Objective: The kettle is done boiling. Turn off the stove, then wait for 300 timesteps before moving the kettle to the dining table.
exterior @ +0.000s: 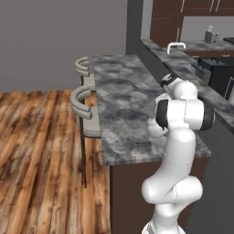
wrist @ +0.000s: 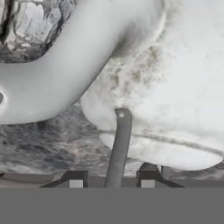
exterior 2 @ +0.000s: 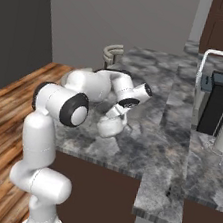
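Grey marbled stone was the top of the long desk (exterior 2: pixel 145 139) you had in front of you, and the small white rounded kettle (exterior 2: pixel 109 127) sat on it near the front edge, close to the arm. Your right base view showed it plainly, with the claw (exterior 2: pixel 118 113) directly above it. From the left base view you got just a sliver of the white kettle (exterior: pixel 153 128) beside the arm's dark elbow joint, but that view gave you the two grey-backed stools (exterior: pixel 85 107) along the desk's left side and the wooden floor (exterior: pixel 36 155) beyond.

Your hand view brought you closest: the kettle's body (wrist: pixel 175 87) was off-white with faint brownish speckling, its short spout (wrist: pixel 57 78) reached to the left, and the thin grey wire handle (wrist: pixel 120 144) ran down between the two dark fingertips (wrist: pixel 74 178). The fingers stood apart on either side of the wire without touching it, so the claw was released.
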